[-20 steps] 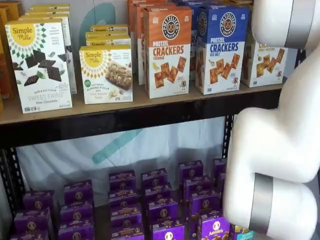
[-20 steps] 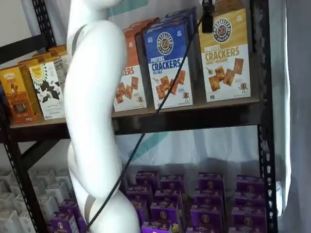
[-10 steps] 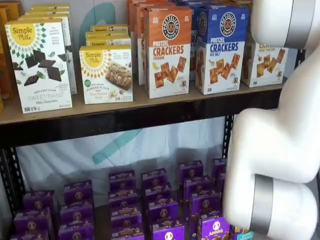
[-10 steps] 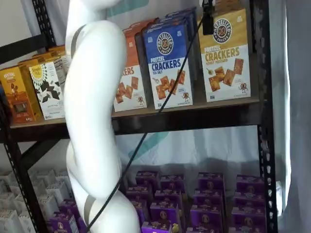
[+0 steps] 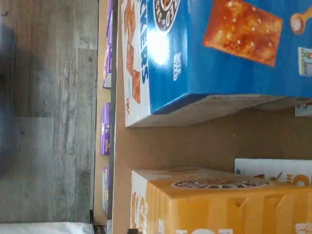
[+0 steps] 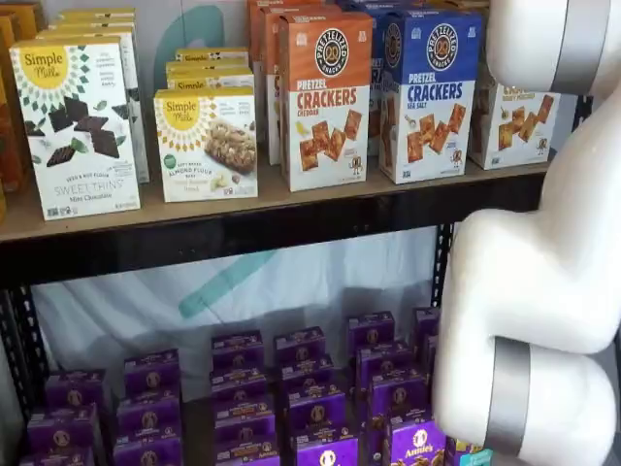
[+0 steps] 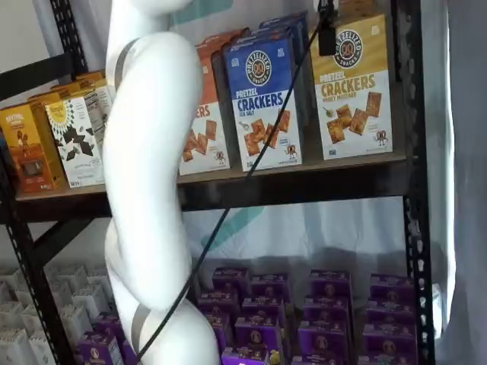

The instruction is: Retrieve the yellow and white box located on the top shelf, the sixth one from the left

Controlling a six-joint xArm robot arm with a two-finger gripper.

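Note:
The yellow and white box [image 7: 354,84] stands upright at the right end of the top shelf [image 7: 304,171]. In a shelf view the white arm hides part of this box [image 6: 514,121]. My gripper [image 7: 327,42] shows only as one black finger hanging from the view's top edge with a cable beside it, against the box's upper left corner, so I cannot tell whether it is open or shut. The wrist view is turned on its side and shows the box's yellow top [image 5: 219,204] close up, with bare shelf board [image 5: 219,136] between it and a blue box [image 5: 219,48].
A blue sea-salt cracker box [image 7: 266,99] stands just left of the yellow one, then an orange cheddar box [image 6: 326,97] and Simple Mills boxes [image 6: 76,126]. The black rack post [image 7: 411,190] is close on the right. Purple boxes [image 6: 291,388] fill the lower shelf.
The black finger has sunk slightly along the box's upper left corner. The boxes stay in place.

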